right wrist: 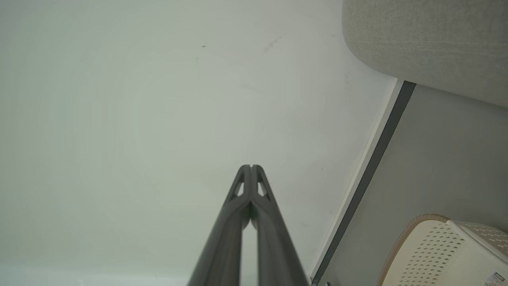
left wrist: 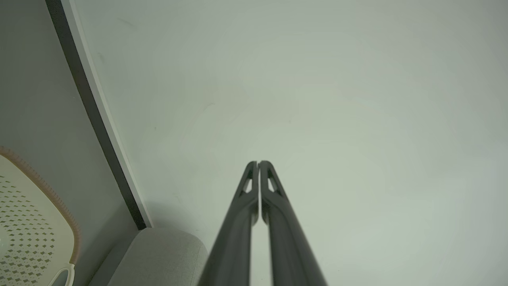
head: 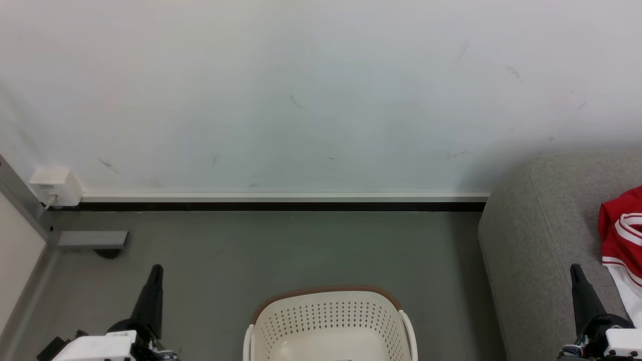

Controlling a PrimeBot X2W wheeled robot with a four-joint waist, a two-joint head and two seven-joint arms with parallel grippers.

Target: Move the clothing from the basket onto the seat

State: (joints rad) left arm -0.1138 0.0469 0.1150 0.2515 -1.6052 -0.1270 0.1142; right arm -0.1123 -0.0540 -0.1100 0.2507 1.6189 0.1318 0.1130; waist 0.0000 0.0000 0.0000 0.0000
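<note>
The cream-white basket (head: 330,321) with its brown rim stands on the grey floor at the bottom middle of the head view, and the part of its inside that shows holds nothing. Red clothing (head: 622,235) with white stripes lies on the grey seat (head: 531,240) at the right edge. My left gripper (head: 156,269) points up at the lower left, shut and holding nothing. At the lower right my right gripper (head: 575,268) stands shut and bare in front of the seat. The wrist views show each gripper (left wrist: 258,163) (right wrist: 251,166) with fingertips together, aimed at the white wall.
A white wall with a black skirting strip (head: 281,206) runs behind the floor. A white socket box (head: 55,185) sits at the left by a metal frame (head: 25,210). The basket (left wrist: 31,226) (right wrist: 444,254) and seat (left wrist: 158,254) (right wrist: 428,39) show at the wrist views' edges.
</note>
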